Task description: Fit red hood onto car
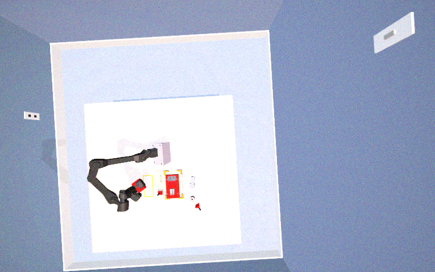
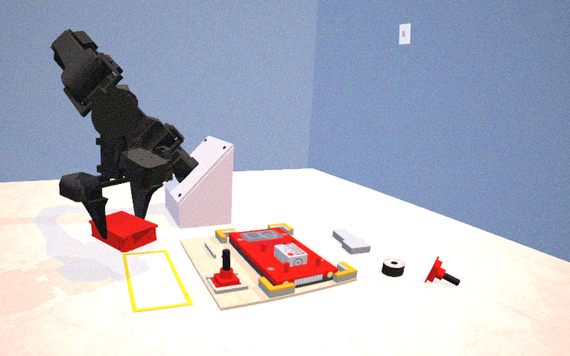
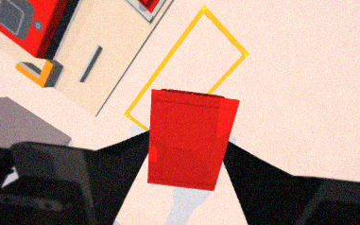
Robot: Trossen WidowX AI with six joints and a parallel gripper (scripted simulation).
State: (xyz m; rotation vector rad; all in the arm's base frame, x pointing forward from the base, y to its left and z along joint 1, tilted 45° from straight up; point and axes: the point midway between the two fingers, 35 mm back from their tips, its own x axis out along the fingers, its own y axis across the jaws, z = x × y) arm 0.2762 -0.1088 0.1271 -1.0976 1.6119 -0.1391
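The red hood (image 2: 123,224) (image 3: 193,129) is between the two fingers of my gripper (image 2: 123,229) (image 3: 186,138), which is shut on its sides. The hood is held above the table, flat roof up, its shadow below; its holes are hidden. The red chassis (image 1: 172,185) (image 2: 252,248) (image 3: 51,14) sits in the jig's yellow and grey corner blocks to the right in the exterior view. The white engine block (image 1: 172,192) (image 2: 290,255) stands on the deck. Three pegs show around it, two of them front pegs (image 2: 286,267); the fourth is hidden.
A yellow outline (image 1: 143,185) (image 2: 128,283) (image 3: 164,61) lies between hood and jig board (image 2: 198,256). A red piece with an upright black rod (image 2: 225,276) stands on the board. Beyond are a grey block (image 2: 351,241), a black wheel (image 2: 393,268) and another red piece (image 2: 434,270). The arm's sloped base (image 2: 209,194) stands behind.
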